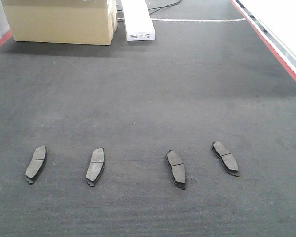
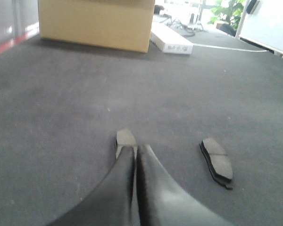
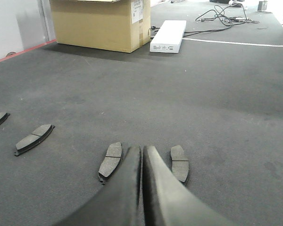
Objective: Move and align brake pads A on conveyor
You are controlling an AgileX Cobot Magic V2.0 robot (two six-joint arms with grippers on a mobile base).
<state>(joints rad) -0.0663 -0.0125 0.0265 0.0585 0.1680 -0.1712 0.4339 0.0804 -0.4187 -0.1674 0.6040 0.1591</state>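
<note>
Brake pads A: four lie in a row low in the front picture [image 1: 36, 164] [image 1: 95, 166] [image 1: 176, 168] [image 1: 225, 157] on the conveyor [image 1: 148, 98]. A cardboard box [image 1: 61, 19] sits upper left. Left gripper [image 2: 136, 153] and right gripper [image 3: 142, 153] are pinched closed, holding nothing.

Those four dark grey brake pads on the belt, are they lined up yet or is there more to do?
All four flat dark grey brake pads lie in a rough row on the charcoal conveyor belt. Nothing is held: both grippers look shut and empty. Left: straightening them, since each slants differently.
</note>
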